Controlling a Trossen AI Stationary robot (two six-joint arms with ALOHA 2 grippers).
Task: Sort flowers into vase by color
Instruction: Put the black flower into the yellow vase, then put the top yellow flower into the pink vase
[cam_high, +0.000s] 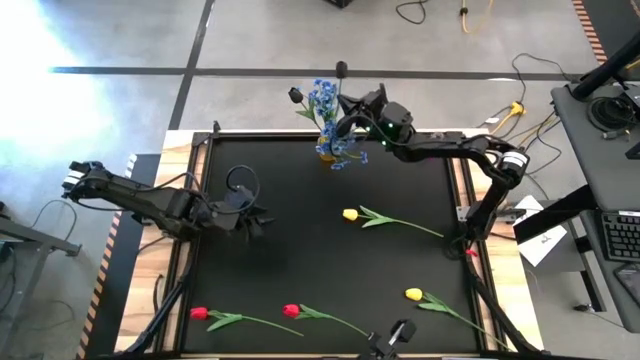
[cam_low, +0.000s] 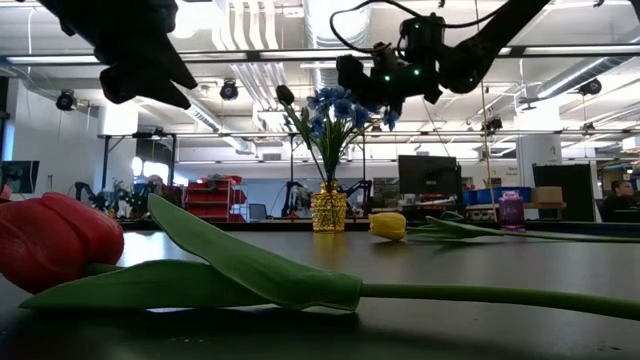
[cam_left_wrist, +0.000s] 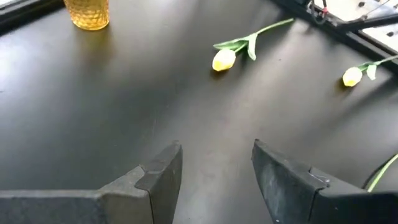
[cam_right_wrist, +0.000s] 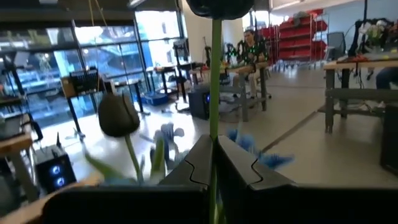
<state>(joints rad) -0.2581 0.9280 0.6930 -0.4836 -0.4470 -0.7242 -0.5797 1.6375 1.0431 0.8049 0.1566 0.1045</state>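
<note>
Black tulip (cam_right_wrist: 214, 74) sits pinched by its stem in our right gripper (cam_right_wrist: 215, 163) above the vase (cam_high: 327, 152) at 12 o'clock; next, lower the stem in. Our left gripper (cam_left_wrist: 214, 163) waits open, empty, at 9.

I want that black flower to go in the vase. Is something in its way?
Yes. The right claw holds the black tulip by its stem above the vase. Blue flowers and another black tulip already fill the vase's mouth, so the stem must slip down between them.
</note>
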